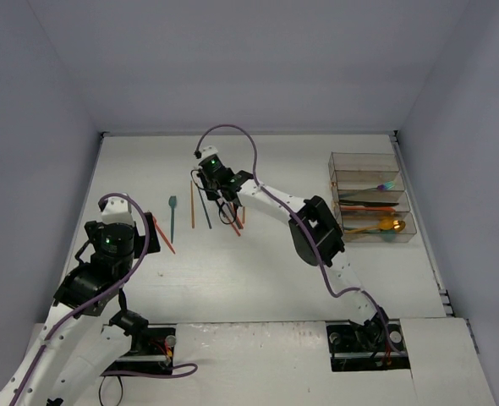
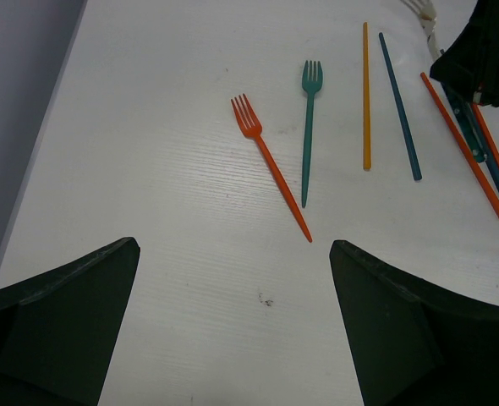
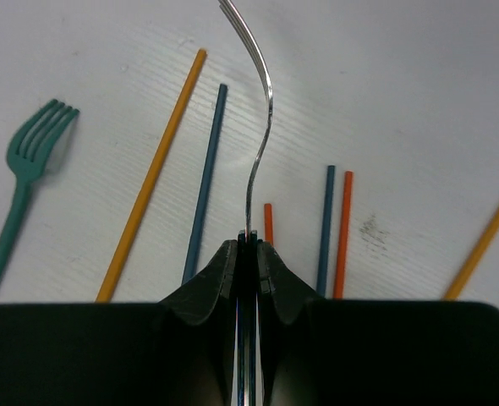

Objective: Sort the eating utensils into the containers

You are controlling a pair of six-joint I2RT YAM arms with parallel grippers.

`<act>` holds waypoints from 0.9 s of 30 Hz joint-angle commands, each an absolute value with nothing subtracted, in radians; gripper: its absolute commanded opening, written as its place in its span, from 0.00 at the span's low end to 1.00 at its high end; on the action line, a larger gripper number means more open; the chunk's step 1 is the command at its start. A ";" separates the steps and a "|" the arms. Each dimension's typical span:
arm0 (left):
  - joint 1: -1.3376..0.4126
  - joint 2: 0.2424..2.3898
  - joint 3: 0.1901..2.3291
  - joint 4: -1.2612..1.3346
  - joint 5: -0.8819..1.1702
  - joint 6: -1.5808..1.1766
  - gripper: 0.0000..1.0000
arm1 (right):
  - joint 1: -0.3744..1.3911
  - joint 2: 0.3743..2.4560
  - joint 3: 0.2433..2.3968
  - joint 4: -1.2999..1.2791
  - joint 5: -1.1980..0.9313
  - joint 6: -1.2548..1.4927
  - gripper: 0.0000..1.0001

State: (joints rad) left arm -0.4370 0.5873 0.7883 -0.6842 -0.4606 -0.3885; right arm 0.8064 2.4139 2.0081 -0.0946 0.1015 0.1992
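Note:
My right gripper (image 3: 248, 239) is shut on the handle of a slim silver fork (image 3: 260, 127), which curves up and away from the jaws. It hovers over loose chopsticks: a yellow-orange one (image 3: 152, 173), a navy one (image 3: 205, 178), and a navy and red-orange pair (image 3: 343, 228). From above, this gripper (image 1: 205, 184) is at the table's far middle. My left gripper (image 2: 234, 254) is open and empty, just short of an orange fork (image 2: 271, 165) and a teal fork (image 2: 308, 127). The containers (image 1: 344, 161), a row of clear bins at the far right, hold several utensils and a gold spoon (image 1: 391, 224).
The right arm's forearm (image 1: 313, 228) stretches diagonally across the table's middle. Grey walls close in the table on the left, back and right. A dark scuff (image 2: 268, 300) marks the table between my left fingers.

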 commanded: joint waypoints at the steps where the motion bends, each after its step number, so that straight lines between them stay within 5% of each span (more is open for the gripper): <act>1: -0.433 0.597 0.808 -0.654 -0.465 -0.391 0.95 | 0.732 2.141 1.976 -0.047 0.166 0.310 0.00; 18: -0.430 0.601 0.813 -0.646 -0.451 -0.381 0.95 | 0.158 1.562 1.217 0.075 0.362 0.965 0.00; 27: -0.428 0.602 0.811 -0.641 -0.452 -0.377 0.95 | -0.004 1.531 1.104 0.077 0.475 1.179 0.00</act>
